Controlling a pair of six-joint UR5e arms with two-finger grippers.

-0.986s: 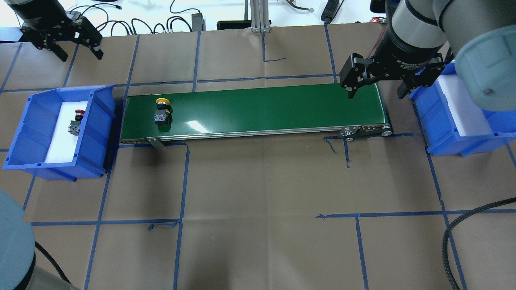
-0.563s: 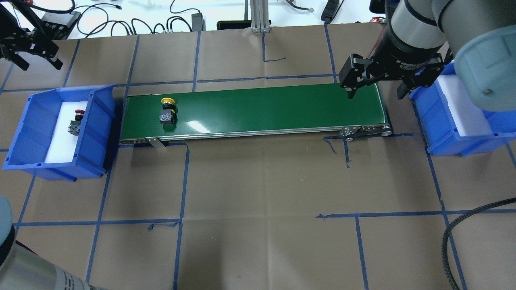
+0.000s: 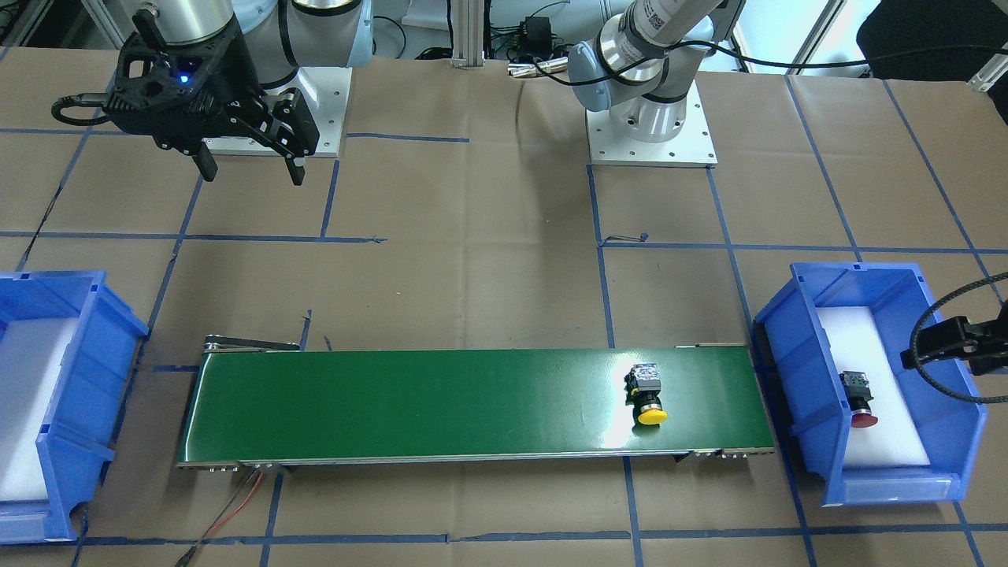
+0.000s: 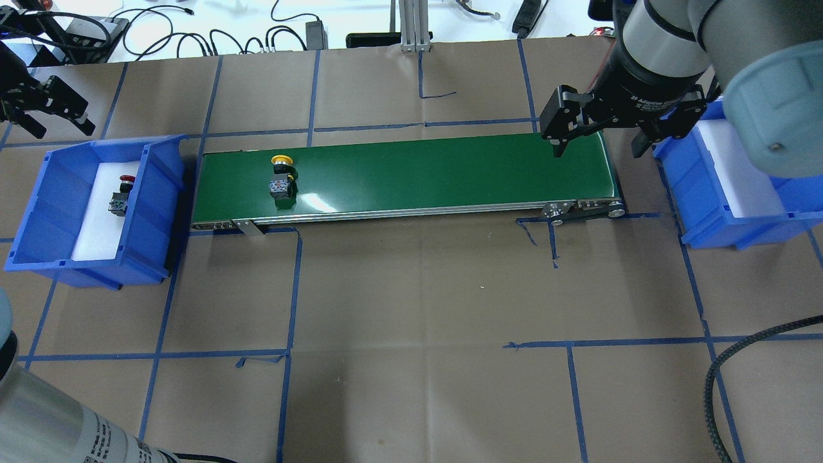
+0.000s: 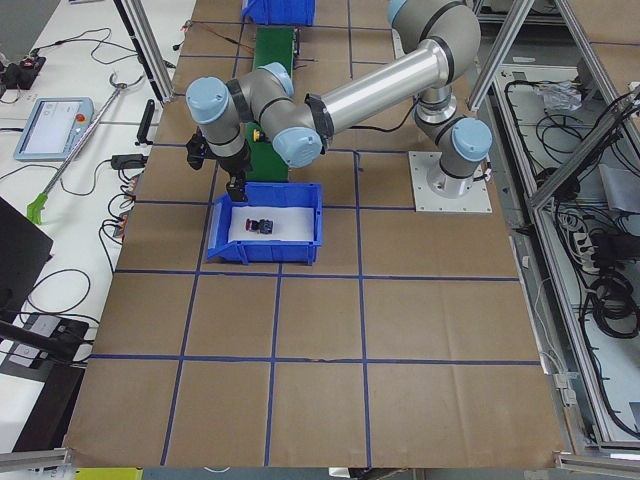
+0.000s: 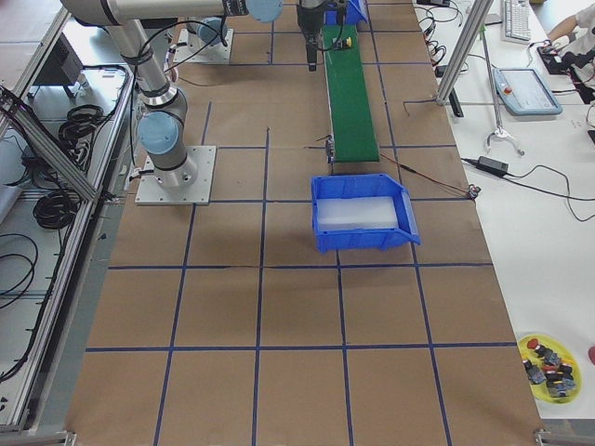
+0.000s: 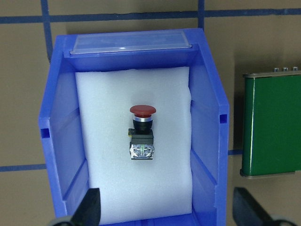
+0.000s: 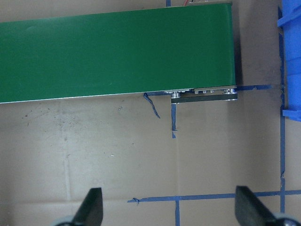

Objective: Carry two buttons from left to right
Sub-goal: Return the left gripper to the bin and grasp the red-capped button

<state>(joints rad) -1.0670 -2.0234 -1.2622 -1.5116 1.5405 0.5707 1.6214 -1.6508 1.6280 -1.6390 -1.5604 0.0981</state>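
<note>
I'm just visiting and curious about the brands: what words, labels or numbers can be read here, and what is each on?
"2F Adaptive": white print on the black wrist band above the right gripper; the rest is hidden.
Print on the silver tube of the left arm: too small to read.
Marking on the red button: unreadable.

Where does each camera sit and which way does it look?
Front-facing: across the table, facing both arm bases.
Overhead: behind the robot, down on the conveyor; right arm.
Exterior left: table's left end; left arm near.
Exterior right: opposite end; right arm near.
Left wrist: over the red button; open jaws.
Right wrist: over the conveyor's end; open jaws.
Shared: first two show the yellow button.
</note>
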